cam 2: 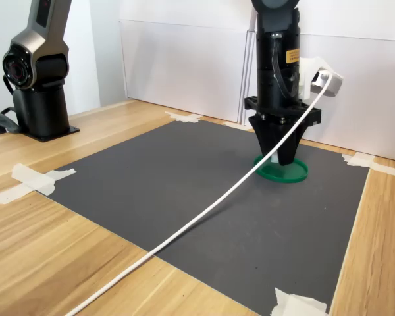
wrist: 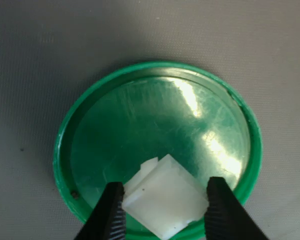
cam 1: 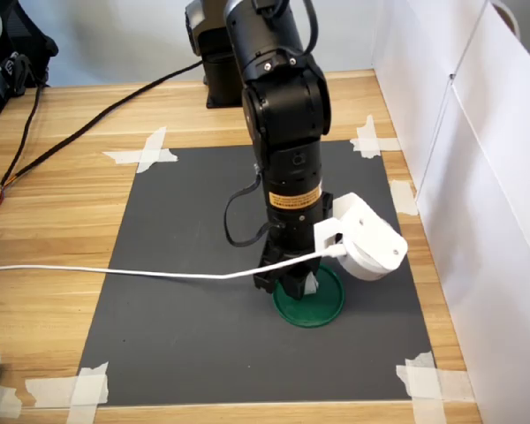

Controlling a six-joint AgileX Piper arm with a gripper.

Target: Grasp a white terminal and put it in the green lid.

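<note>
White terminal (wrist: 165, 202) was basically at the drop-off stage here, so the grab part of the job looked done and only the release was left.

First exterior view: the arm stood straight up over the dark mat (cam 1: 185, 265), with the claw (cam 1: 299, 287) pointing down right over the green lid (cam 1: 322, 309). The lid sat toward the 5 o'clock part of the mat. A white cable (cam 1: 115, 272) ran off toward 9 o'clock. I could make out a pale bit between the fingers, but it was too small to say much from there.

Wrist view: this one told the story. The terminal was pinched between the two black fingers (wrist: 110, 212), one on each side of it, tilted a little. It hung over the lid's inner floor near the rim at about 6 o'clock of the disc, inside the rim as far as I could judge. Whether it touched the floor of the lid (wrist: 140, 120), I couldn't tell.

Second exterior view: the claw (cam 2: 277, 153) tapered down onto the lid (cam 2: 291, 172), tips very close to it or just on it. The block itself was hidden there.

My guess for the next move: ease the fingers apart so the block settles inside the rim, then lift straight up. Being so near the edge, it could tip out onto the mat if it sticks to a finger.
</note>
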